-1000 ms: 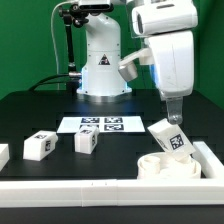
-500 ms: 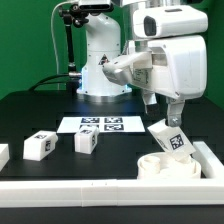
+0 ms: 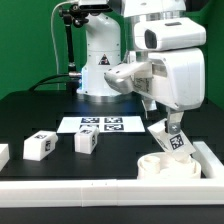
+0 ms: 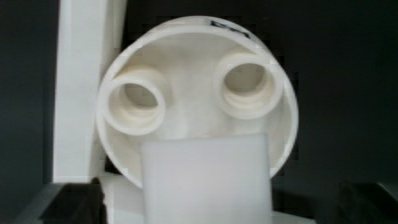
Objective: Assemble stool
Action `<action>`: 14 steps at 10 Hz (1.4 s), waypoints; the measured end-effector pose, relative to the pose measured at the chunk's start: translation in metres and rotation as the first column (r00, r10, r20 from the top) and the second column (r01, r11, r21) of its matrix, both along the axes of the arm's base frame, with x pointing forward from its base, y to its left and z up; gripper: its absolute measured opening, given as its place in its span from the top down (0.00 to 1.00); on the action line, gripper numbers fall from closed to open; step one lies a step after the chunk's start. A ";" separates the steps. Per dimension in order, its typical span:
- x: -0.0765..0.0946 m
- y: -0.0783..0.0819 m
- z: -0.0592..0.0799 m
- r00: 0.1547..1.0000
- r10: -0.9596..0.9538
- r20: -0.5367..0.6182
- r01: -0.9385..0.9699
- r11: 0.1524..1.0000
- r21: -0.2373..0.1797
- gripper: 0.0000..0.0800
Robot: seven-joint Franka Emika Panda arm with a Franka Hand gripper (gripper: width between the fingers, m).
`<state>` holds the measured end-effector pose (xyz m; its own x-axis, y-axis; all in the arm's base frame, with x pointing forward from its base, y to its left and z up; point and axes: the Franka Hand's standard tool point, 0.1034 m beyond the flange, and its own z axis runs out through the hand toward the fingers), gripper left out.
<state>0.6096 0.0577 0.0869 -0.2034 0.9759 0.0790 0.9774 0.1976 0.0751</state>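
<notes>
A: Pose of the arm?

B: Bent forward, wrist pointing straight down. Gripper (image 3: 172,126) low, nearer the camera than the marker board (image 3: 100,124) and off to the exterior view's right of it. Rooted at a base (image 3: 100,75) behind the marker board.

A: And the jaws?

B: Set around the top of a tilted leg (image 3: 173,141); wide open, not clamped. Leg propped on the seat (image 3: 160,168), in front of the marker board, toward the exterior view's right. Two loose legs (image 3: 40,146) (image 3: 86,141) in front of the marker board, toward the exterior view's left.

A: Anything hard to make out?

B: From the wrist, two round sockets (image 4: 246,88) plain enough, the leg blurred and cut off, fingertips lost in dark corners.
</notes>
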 end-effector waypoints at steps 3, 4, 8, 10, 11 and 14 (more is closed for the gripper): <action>-0.002 0.012 -0.004 1.000 -0.012 -0.009 0.012 1.000 0.010 0.47; -0.001 0.015 -0.005 1.000 -0.015 -0.011 0.015 1.000 0.013 0.47; 0.000 0.014 -0.005 0.999 -0.050 -0.018 0.051 0.999 0.015 0.57; 0.000 0.015 -0.005 0.992 -0.123 -0.027 0.123 0.992 0.019 0.57; 0.000 0.020 -0.005 0.966 -0.255 -0.050 0.257 0.966 0.020 0.57; 0.006 0.037 -0.004 0.837 -0.538 -0.100 0.541 0.841 0.012 0.57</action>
